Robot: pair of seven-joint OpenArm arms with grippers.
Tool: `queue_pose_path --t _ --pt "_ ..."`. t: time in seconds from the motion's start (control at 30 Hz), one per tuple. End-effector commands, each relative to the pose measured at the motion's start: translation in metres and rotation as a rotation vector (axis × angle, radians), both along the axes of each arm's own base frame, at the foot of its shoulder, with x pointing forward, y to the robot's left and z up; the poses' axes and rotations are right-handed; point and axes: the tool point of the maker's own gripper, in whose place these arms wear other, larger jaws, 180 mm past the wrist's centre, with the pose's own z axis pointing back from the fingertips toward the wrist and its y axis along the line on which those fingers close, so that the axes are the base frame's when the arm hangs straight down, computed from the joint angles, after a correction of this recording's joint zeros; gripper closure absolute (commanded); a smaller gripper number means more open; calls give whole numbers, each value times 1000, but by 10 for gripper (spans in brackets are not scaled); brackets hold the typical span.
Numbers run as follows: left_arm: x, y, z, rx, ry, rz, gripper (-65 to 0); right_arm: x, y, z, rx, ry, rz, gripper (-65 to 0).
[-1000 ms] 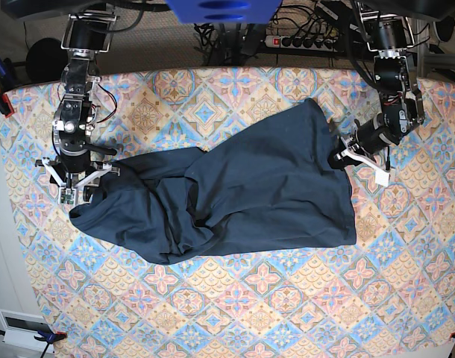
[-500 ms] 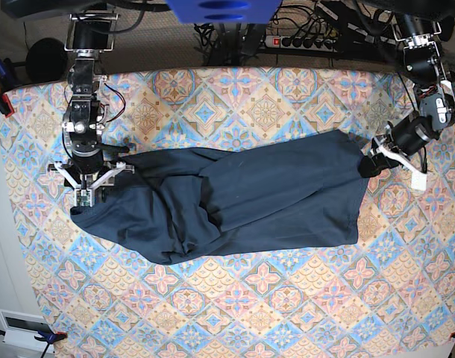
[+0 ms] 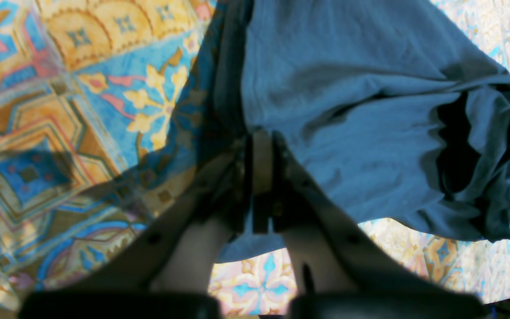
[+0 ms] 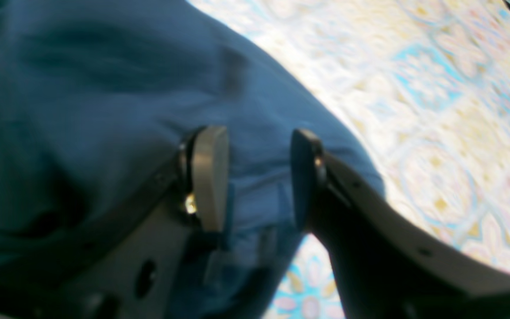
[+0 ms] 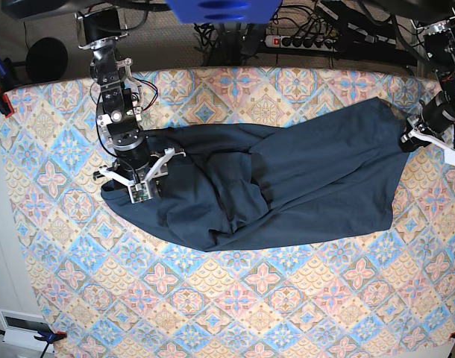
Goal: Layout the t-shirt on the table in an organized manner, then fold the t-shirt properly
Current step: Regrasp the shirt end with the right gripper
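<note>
The dark navy t-shirt (image 5: 302, 186) lies stretched and rumpled across the table (image 5: 250, 298), with folds bunched near its middle. At the base view's right, my left gripper (image 5: 408, 142) is shut on the shirt's far right edge. In the left wrist view its fingers (image 3: 261, 141) pinch the blue cloth (image 3: 348, 110) well above the patterned table (image 3: 60, 133). My right gripper (image 5: 138, 192) hangs over the shirt's left end. Its jaws stand apart (image 4: 257, 177), with cloth (image 4: 104, 110) showing in the gap. I see no pinch there.
A power strip with cables (image 5: 302, 41) runs behind the table's far edge. A red clamp (image 5: 0, 101) grips the left edge, and a white box (image 5: 22, 324) sits off the near left corner. Bare patterned cloth lies in front of the shirt.
My left gripper has pulled the shirt's right edge farther right and toward the back. My right gripper has moved right, onto the shirt's left end. The whole shirt has shifted right.
</note>
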Motion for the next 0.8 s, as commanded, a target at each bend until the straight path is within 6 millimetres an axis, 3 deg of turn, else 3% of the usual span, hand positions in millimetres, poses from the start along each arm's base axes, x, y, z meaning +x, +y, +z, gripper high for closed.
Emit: queue_pose_path --t 0.0,0.43,0.63,0.77 --pt "7 4 14 19 -39 -12 0 4 8 14 5 -46 26 -229" --pt "5 -2 8 -2 -36 -4 0 -29 97 -5 37 19 267 -230" --pt "5 -2 7 -1 -34 -4 0 -35 89 -41 3 112 252 -228" --pt "5 -2 7 -1 -34 -4 0 -21 50 -47 -14 120 142 -228"
